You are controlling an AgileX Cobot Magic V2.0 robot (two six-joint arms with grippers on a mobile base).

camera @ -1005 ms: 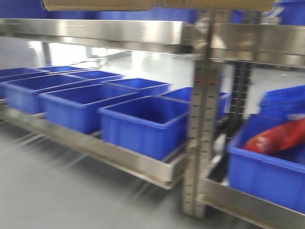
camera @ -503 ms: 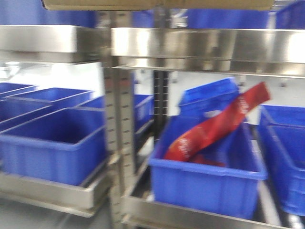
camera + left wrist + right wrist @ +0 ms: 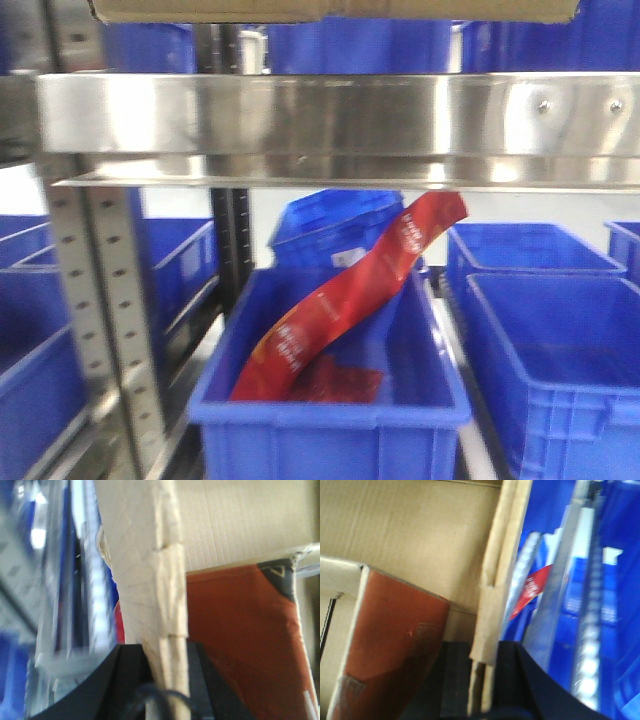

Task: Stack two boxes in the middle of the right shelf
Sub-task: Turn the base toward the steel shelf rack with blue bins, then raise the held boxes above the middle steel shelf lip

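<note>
- The box point(image 3: 330, 10) hangs at the top edge of the front view, its underside above the shiny front rail of the shelf point(image 3: 300, 120) and not yet resting on it.
- The left fingers point(image 3: 120, 680) are clamped on one cardboard wall of the box, one finger on each side. The right fingers point(image 3: 520, 680) pinch the opposite wall the same way.
- To do this step well, I judge both arms should carry the box forward level and together, lift its base over the rail, and lower it flat before letting go. Thin corrugated walls may bend under an uneven pull.
- Blue shapes show behind the rail at that level, so room there needs checking.
- A rust-red panel point(image 3: 240, 645) lies against the cardboard in both wrist views. I cannot tell what it is, nor whether a second box is there.
- Below, the front blue bin point(image 3: 330, 415) holds a long red packet point(image 3: 350, 295) leaning up past its rim, with another red packet point(image 3: 335, 382) on its floor.
- The right blue bin point(image 3: 560, 400) shows nothing inside. The tilted bin point(image 3: 330, 225) behind hides its contents.
</note>
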